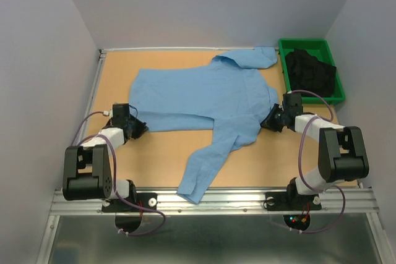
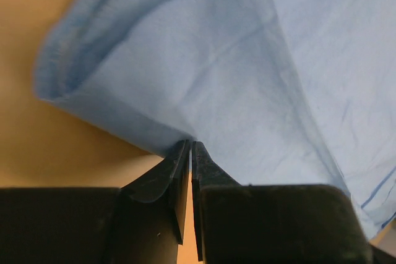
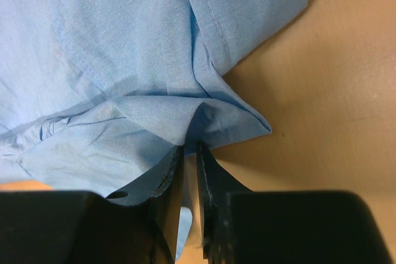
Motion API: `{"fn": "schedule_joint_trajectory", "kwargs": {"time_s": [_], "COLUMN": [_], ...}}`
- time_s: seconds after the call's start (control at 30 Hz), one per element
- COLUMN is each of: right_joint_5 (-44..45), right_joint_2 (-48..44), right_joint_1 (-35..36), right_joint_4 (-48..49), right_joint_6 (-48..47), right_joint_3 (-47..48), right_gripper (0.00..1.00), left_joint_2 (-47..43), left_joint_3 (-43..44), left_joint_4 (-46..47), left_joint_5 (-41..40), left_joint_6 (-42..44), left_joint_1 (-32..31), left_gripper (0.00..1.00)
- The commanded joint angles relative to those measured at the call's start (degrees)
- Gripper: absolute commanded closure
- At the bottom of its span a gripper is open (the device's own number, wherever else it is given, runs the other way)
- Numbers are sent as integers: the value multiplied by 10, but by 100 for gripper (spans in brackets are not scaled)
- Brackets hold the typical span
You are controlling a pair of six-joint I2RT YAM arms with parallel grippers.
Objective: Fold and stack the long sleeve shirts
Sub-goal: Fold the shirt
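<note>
At the left edge of the shirt (image 1: 204, 94), which is spread flat on the table (image 1: 272, 159), the left gripper (image 1: 140, 128) is held low, elbow raised, jaws nearly closed on a fold of cloth. At its right edge the right gripper (image 1: 273, 119) is likewise pinched on fabric, forearm low.

One light blue long sleeve shirt (image 1: 204, 94) is laid spread out, mostly flat, across the surface (image 1: 161, 156). One sleeve is trailed diagonally toward the near edge; the other is bunched at the far right. The thin fabric is puckered at both side edges.
</note>
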Motion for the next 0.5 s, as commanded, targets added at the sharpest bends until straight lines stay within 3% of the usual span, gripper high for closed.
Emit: {"fn": "schedule_joint_trajectory", "kwargs": {"time_s": [0.0, 0.3, 0.37, 0.47], "right_joint_5": [88, 108, 108, 126], "right_joint_2": [11, -12, -41, -89], "right_joint_1": [-6, -6, -6, -5], "right_joint_4": [-65, -101, -116, -126], "right_joint_6": [-15, -34, -48, -59], "right_joint_3": [3, 29, 37, 46], "right_gripper": [79, 75, 71, 64], "left_joint_2": [-30, -64, -78, -111], "left_joint_3": [-9, 57, 80, 101], "left_joint_4": [-47, -127, -141, -141], "left_joint_5": [-69, -134, -132, -105], "left_joint_6": [-13, 30, 61, 123], "left_joint_1": [34, 107, 107, 99], "left_gripper": [82, 72, 64, 41]}}
